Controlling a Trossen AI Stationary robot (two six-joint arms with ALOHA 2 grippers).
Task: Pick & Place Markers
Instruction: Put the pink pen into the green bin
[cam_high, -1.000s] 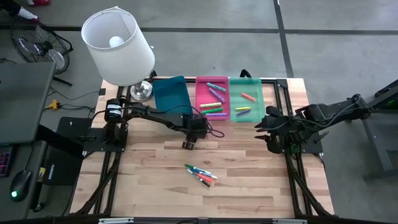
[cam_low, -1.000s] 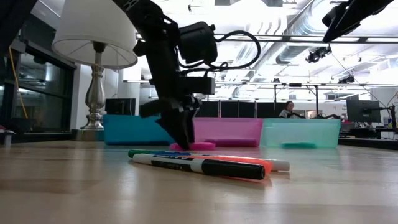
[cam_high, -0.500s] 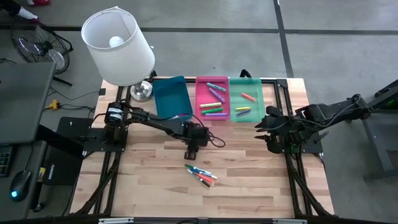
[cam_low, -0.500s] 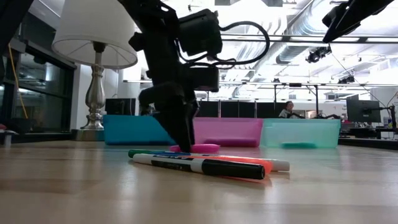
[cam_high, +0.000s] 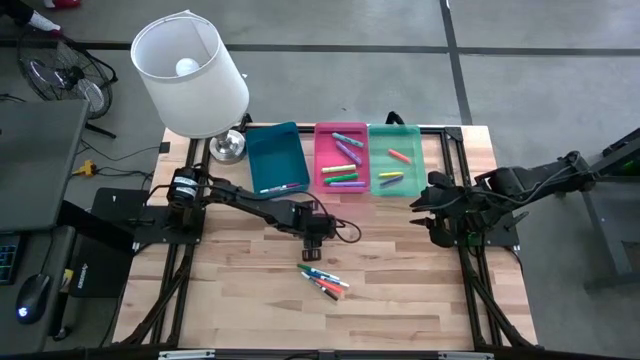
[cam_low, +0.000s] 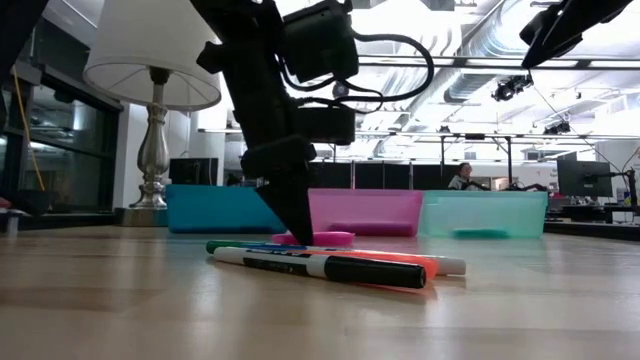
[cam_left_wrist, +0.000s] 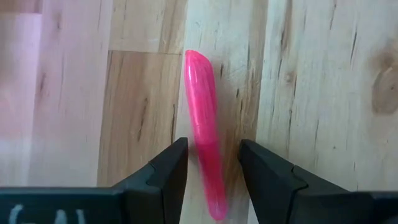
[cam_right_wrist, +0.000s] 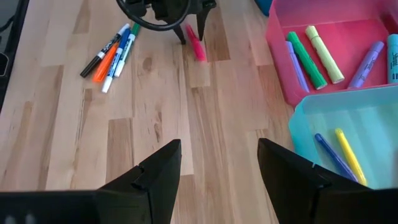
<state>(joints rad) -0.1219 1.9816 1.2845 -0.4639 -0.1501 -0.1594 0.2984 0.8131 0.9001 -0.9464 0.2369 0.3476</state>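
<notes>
High view: left gripper (cam_high: 312, 243) sits mid-tabletop, just behind the loose cluster of thin mixed-colour marker pens (cam_high: 323, 280); the pink marker under it is hidden by the wrist here. Right gripper (cam_high: 432, 222) waits well apart at the right edge of the light wooden tabletop (cam_high: 400, 290), so the left arm is clearly nearer. Low view: left fingers come down to the tabletop right at the short pink plastic marker (cam_low: 322, 238), in front of the pink rectangular plastic tray (cam_low: 365, 211); contact is hard to judge. Left wrist view: pink marker lies flat between the parted fingers (cam_left_wrist: 163, 171), long axis running straight ahead along the gripper's line, jaws straddling it with gaps both sides, nothing gripped yet; its near end is just in view. Right wrist view: right jaws are apart, empty.
</notes>
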